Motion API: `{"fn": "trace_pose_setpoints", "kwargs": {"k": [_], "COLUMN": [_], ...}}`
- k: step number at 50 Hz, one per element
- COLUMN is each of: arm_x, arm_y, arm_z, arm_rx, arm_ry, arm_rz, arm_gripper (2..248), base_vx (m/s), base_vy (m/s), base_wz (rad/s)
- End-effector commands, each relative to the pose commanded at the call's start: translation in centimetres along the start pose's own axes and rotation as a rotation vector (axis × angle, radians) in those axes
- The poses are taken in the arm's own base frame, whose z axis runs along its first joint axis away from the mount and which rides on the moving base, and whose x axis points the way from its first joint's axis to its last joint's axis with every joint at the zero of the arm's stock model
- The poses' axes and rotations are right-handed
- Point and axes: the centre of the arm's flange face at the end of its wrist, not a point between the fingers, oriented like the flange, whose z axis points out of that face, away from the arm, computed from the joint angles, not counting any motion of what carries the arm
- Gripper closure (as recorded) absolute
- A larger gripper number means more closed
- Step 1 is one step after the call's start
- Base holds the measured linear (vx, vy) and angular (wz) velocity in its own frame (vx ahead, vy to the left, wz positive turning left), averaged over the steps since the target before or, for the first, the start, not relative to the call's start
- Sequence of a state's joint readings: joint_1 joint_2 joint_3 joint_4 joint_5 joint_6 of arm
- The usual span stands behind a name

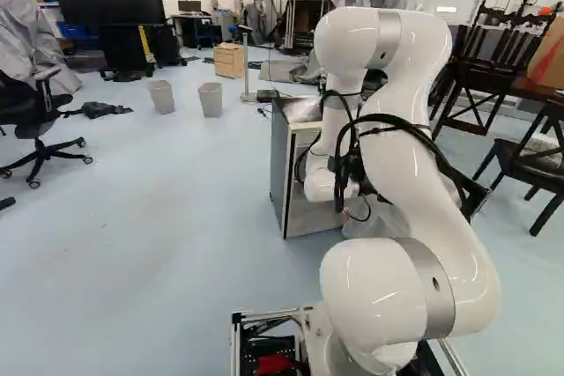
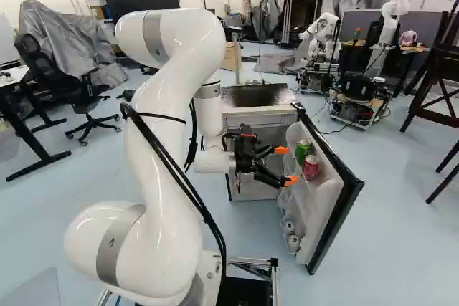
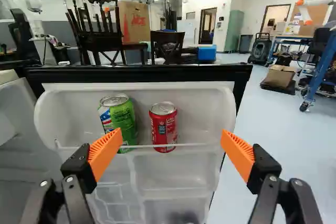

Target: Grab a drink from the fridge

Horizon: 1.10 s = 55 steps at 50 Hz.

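Note:
My gripper (image 2: 285, 165) stands open in the right base view, facing the inner side of the open fridge door (image 2: 331, 198). On the door's upper shelf are a green can (image 2: 303, 151) and a red can (image 2: 310, 168), both upright. In the wrist view the gripper (image 3: 169, 155) has its orange-padded fingers wide apart, with nothing held. The red can (image 3: 164, 127) stands ahead, between the lines of the two fingers; the green can (image 3: 118, 121) is beside it, nearer one finger. The shelf's front rail (image 3: 142, 146) crosses before both cans.
The fridge body (image 1: 300, 173) stands beside the forearm. Lower on the door, further items (image 2: 292, 234) lie on a shelf. Dark chairs (image 1: 529, 156) stand to the right in the left base view. Another robot (image 2: 323, 34) is farther back.

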<state>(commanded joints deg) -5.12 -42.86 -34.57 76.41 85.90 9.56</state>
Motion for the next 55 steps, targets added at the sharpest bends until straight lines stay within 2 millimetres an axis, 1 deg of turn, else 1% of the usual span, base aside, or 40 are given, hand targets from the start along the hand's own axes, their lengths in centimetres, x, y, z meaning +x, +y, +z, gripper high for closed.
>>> {"fn": "trace_pose_setpoints", "kwargs": {"k": [23,55], "arm_x": [0.0,0.0], "arm_y": [-0.7,-1.3], "arm_z": [0.3,1.8], "arm_rx": [-0.004,-0.020], "arm_ry": [0.003,0.006], "arm_rz": [0.013,0.033], "arm_gripper": [3,3], "base_vx": [0.000,0.000], "base_vy": [0.000,0.000], "base_wz": [0.000,0.000]}}
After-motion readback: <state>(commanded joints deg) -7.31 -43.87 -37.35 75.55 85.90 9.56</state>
